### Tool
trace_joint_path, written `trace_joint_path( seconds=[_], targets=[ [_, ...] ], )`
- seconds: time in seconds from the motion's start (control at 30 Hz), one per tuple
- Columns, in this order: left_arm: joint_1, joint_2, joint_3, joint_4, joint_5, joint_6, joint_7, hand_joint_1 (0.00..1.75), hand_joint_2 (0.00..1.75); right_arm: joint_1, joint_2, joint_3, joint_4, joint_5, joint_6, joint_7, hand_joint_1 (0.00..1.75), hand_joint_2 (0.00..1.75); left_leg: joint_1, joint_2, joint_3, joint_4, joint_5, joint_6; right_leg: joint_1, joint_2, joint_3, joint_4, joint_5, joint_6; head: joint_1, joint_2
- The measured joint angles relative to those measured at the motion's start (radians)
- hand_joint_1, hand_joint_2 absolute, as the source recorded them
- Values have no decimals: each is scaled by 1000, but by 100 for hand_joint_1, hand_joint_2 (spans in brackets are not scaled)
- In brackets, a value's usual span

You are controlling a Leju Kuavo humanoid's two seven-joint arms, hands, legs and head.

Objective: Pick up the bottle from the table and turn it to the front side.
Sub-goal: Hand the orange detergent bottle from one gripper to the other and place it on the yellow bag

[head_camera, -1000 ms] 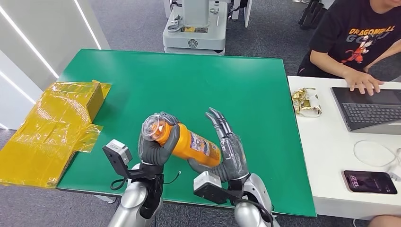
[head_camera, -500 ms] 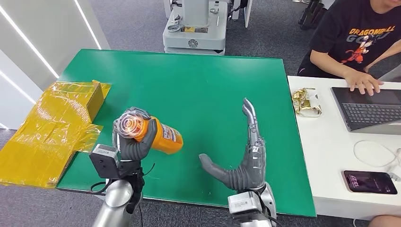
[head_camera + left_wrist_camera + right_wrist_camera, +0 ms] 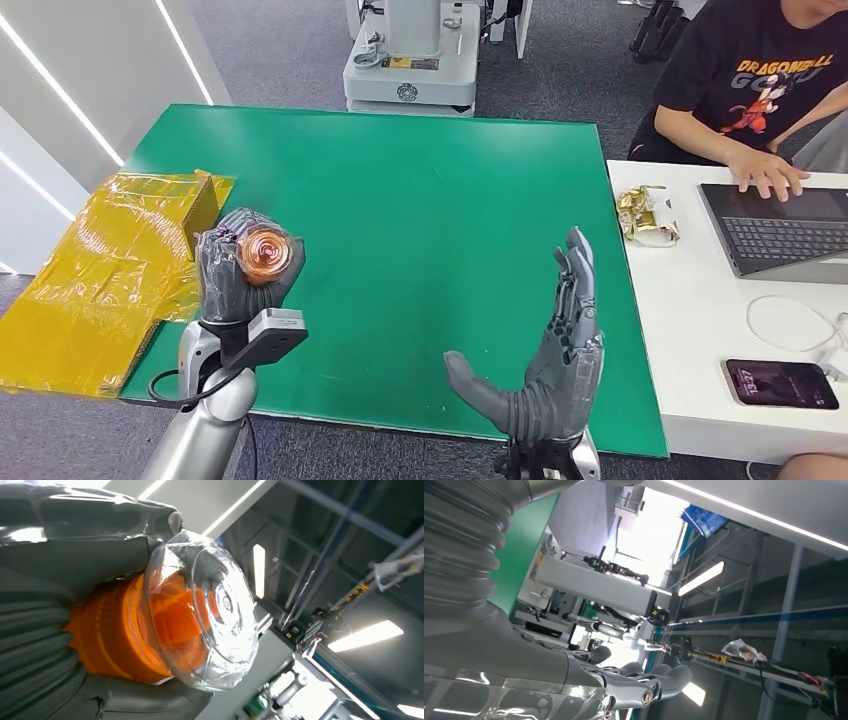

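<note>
An office-like robotics lab is indicated: grey carpet tiles [image 3: 290,50], a green-covered table [image 3: 420,200], a wheeled machine base [image 3: 412,60], and a white desk [image 3: 700,330] where a laptop [image 3: 785,230] is used by a person [image 3: 745,90].

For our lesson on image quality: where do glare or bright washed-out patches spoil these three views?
Head view: evenly lit, the yellow wrap shiny. Left wrist view: glints on the bottle cap in the left hand. Right wrist view: washed-out window light beyond the right hand.
</note>
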Motion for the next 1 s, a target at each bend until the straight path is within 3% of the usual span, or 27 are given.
trace_joint_path(
  seconds=[0.2, 0.37, 0.63, 1.0],
  targets=[
    [-87, 113, -5, 80, -358, -5, 137, 175, 175, 4, -17, 19, -5, -35, 2, -23, 0, 175, 1, 0, 0, 0, 1, -1, 0, 0, 0, 1, 0, 0, 0, 0],
    [-186, 224, -31, 201, -520, -67, 229, 175, 175, 1, -33, 29, -4, -55, -4, -35, 0, 175, 1, 1, 0, 0, 2, -3, 0, 1, 0, 1, 1, -1, 0, 0],
    [-268, 356, -119, 328, -583, -240, 276, 175, 175, 1, -64, 40, -4, -89, -18, -56, 0, 175, 1, 1, 0, 0, 2, -3, 0, 1, -1, 1, 1, -1, 0, 0],
    [-334, 458, -230, 512, -594, -373, 260, 175, 175, 21, -86, 56, -19, -96, -5, -62, 0, 175, 1, 2, 0, 0, 2, -3, 0, 2, -1, 1, 1, -1, 0, 0]
  ],
)
